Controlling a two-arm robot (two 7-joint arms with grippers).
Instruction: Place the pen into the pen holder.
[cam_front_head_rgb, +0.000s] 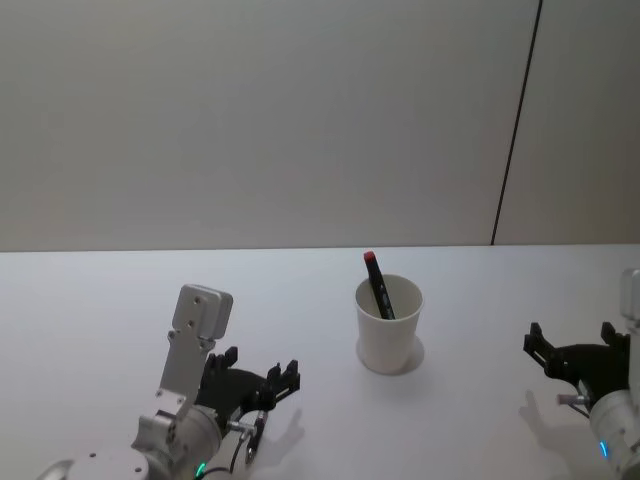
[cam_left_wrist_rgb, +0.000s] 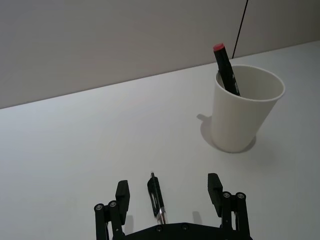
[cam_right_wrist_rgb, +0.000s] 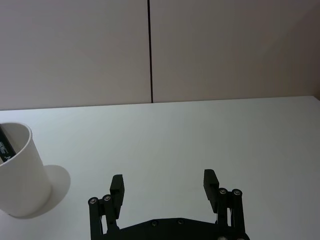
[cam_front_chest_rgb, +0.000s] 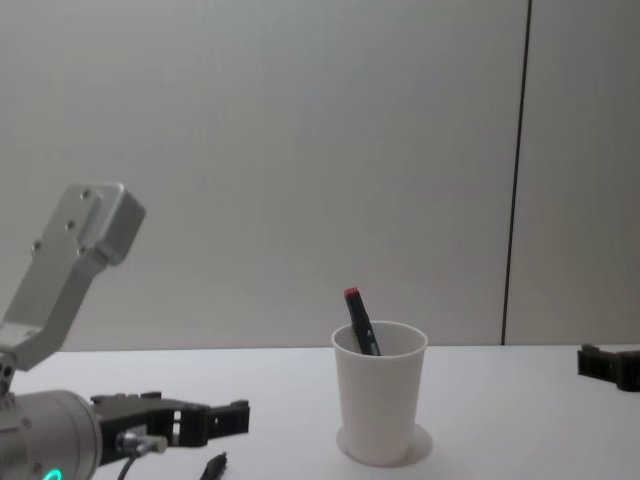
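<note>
Chest view, tapered white pen holder (cam_front_chest_rgb: 380, 410)

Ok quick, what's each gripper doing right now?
Left gripper: open, pen lying on the table between its fingers, not gripped.
Right gripper: open, empty.

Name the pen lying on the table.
The black pen lying flat on the table, between the open fingers of the left gripper; the red-capped pen stands inside the cup.
</note>
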